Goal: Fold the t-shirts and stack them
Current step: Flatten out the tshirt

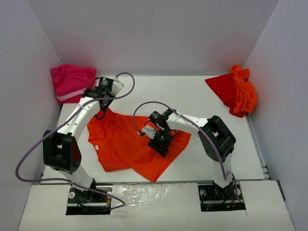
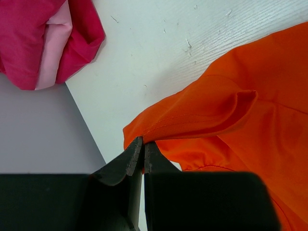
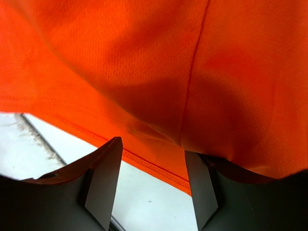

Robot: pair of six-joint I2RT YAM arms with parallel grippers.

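An orange t-shirt lies spread on the white table in the middle. My left gripper is at its far left corner, shut on the shirt's edge. My right gripper is open over the shirt's right side, its jaws standing apart around the hem without gripping it. A folded pink t-shirt lies at the far left; it also shows in the left wrist view. A crumpled orange-red pile of shirts lies at the far right.
White walls enclose the table on the left, back and right. The wall beside the table's left edge shows under the left wrist. Purple cables loop above both arms.
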